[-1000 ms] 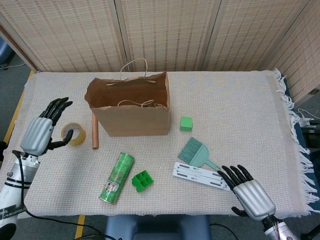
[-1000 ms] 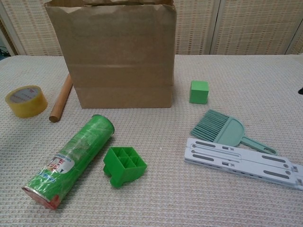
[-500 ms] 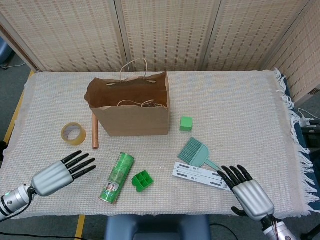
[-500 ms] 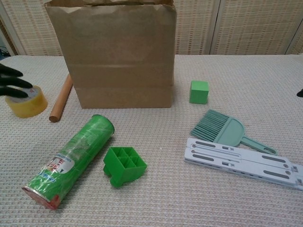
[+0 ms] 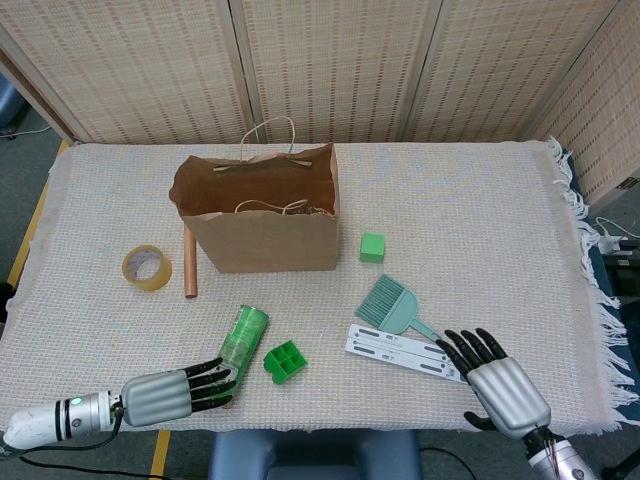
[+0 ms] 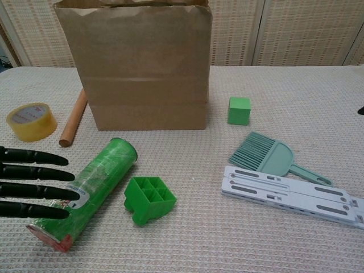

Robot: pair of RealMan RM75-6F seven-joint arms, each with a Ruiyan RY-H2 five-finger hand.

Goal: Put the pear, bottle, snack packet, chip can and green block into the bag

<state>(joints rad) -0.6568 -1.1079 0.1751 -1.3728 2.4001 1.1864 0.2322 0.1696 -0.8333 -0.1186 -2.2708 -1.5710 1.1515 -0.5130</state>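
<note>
The chip can (image 6: 85,193) lies on its side on the table (image 5: 480,200), in front of the open brown paper bag (image 5: 262,225). The left hand (image 5: 178,394) reaches in from the left with its fingers (image 6: 34,182) straight and apart, the tips over the can's near end; it holds nothing. The green block (image 5: 372,247) sits just right of the bag. The right hand (image 5: 497,380) hovers at the table's near right corner, fingers spread, empty. A green grid tray (image 6: 149,198) lies beside the can; a tape roll (image 6: 31,120) and a wooden rod (image 6: 74,117) sit left of the bag.
</note>
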